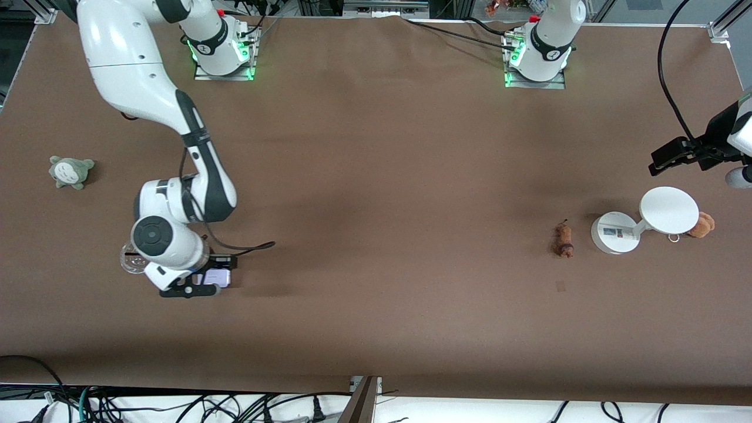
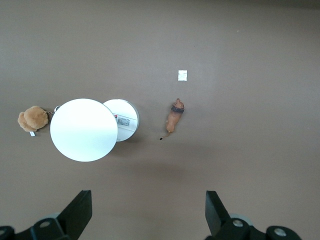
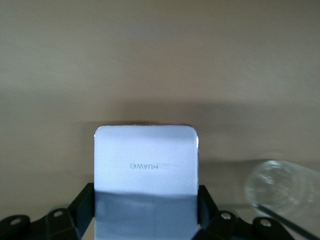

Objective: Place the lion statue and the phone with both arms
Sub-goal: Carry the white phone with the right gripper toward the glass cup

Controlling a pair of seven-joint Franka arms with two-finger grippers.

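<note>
two hands, right hand (image 3: 145, 215) seemingly clasping phone (image 3: 145, 165), left hand (image 2: 147, 212) spread over table

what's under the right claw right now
The small flat pale lavender-white phone sits between the right claw fingers, above the brown table. A clear glass dish lies beside it. In the front view the arm covers most of the phone.

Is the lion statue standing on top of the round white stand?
No, the lion statue lies on the brown table beside the round white stand, apart from it.
</note>
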